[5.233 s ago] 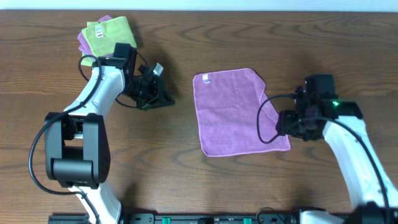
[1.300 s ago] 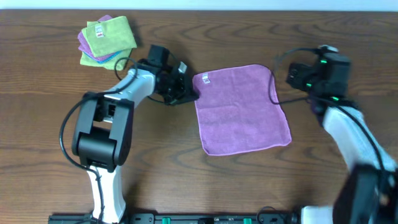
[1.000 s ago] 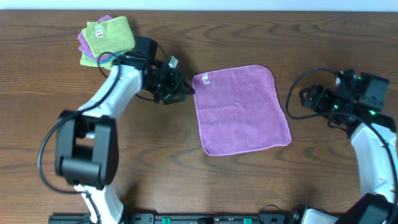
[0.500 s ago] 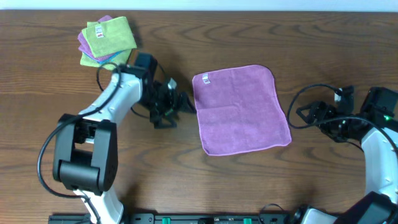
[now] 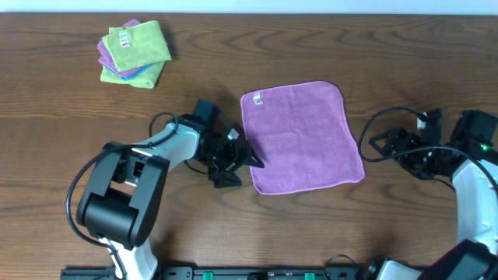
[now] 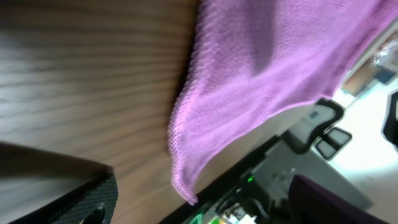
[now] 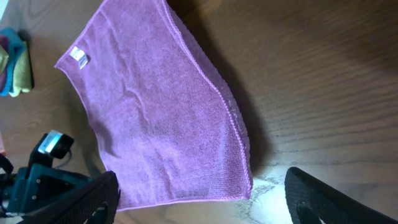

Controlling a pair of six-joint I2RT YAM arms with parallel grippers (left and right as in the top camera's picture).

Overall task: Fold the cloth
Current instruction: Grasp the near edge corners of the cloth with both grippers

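Note:
The cloth (image 5: pixel 299 136) is a lilac square lying flat in the middle of the table, with its white tag (image 5: pixel 257 98) at the far-left corner. My left gripper (image 5: pixel 240 165) is open at the cloth's near-left corner. In the left wrist view that corner (image 6: pixel 186 194) hangs between the spread fingers (image 6: pixel 84 200) without touching them. My right gripper (image 5: pixel 377 146) is open just right of the cloth's near-right edge. In the right wrist view the cloth (image 7: pixel 161 112) fills the middle, and its near corner (image 7: pixel 244 191) sits between the wide-apart fingertips (image 7: pixel 323 199).
A stack of folded cloths (image 5: pixel 134 53), lime-green on top of purple and blue, lies at the far left of the wooden table (image 5: pixel 62 140). The right arm's black cable (image 5: pixel 381 124) loops over the table beside the cloth's right edge.
The left arm has swung from the tag corner down the cloth's left edge to its near-left corner, and its jaws have opened. The right arm drew back to the right, staying open.

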